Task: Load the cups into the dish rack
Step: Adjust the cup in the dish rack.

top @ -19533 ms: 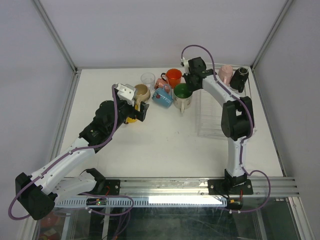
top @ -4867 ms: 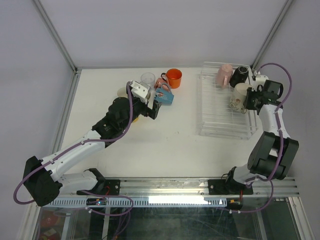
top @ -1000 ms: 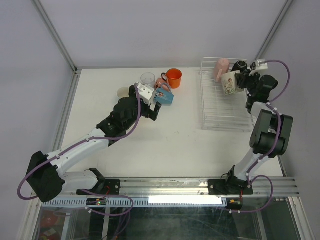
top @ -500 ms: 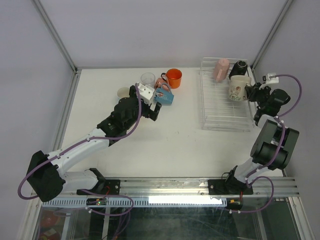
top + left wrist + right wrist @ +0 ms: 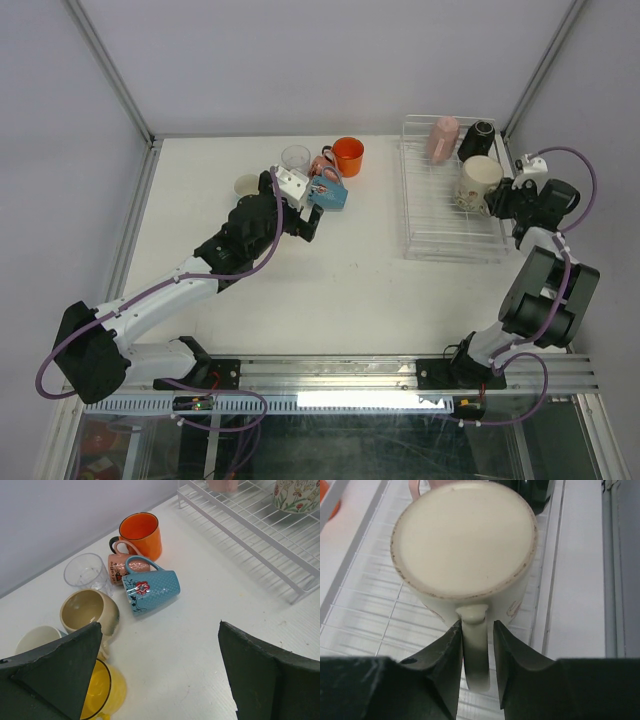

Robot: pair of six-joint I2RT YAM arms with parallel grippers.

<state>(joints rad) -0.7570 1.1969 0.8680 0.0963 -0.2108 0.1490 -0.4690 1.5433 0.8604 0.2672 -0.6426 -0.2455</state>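
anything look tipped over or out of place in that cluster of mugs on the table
Yes. The blue dotted mug with a red flower lies on its side, and the pink mug behind it is on its side too, handle up. The orange mug beside them stands upright. Nothing looks spilled or broken.

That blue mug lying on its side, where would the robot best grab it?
Probably by the handle, coming down from above. The blue mug lies on its side with that loop arching up on its far side, open to the jaws. Its round body might roll under a squeeze, and the pink mug crowds it from behind.
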